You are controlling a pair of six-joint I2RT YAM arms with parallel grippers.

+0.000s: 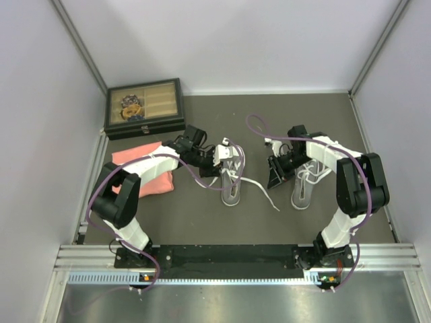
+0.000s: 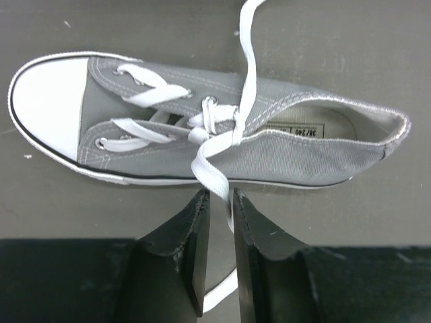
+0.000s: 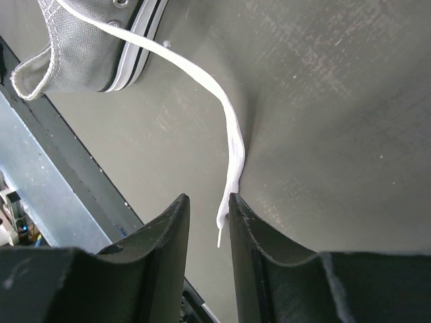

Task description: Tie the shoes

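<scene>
Two small grey shoes with white toe caps lie side by side, the left shoe (image 1: 232, 188) and the right shoe (image 1: 303, 192). In the left wrist view the left shoe (image 2: 296, 158) lies with its toe to the left. Its white lace (image 2: 210, 168) crosses loosely at the eyelets and runs down between my left gripper's (image 2: 219, 195) narrowly parted fingers, unpinched. My left gripper (image 1: 217, 160) sits beside that shoe. My right gripper (image 3: 209, 198) stands open low over the table, with the end of the left shoe's lace (image 3: 229, 128) lying between its tips. The heel of the left shoe (image 3: 81, 47) shows at the upper left.
A dark wooden box (image 1: 144, 108) with a glass lid stands at the back left. A folded pink cloth (image 1: 155, 180) lies under my left arm. A loose lace (image 1: 266, 194) trails between the shoes. Walls close in the sides and a metal rail (image 1: 236, 259) runs along the near edge.
</scene>
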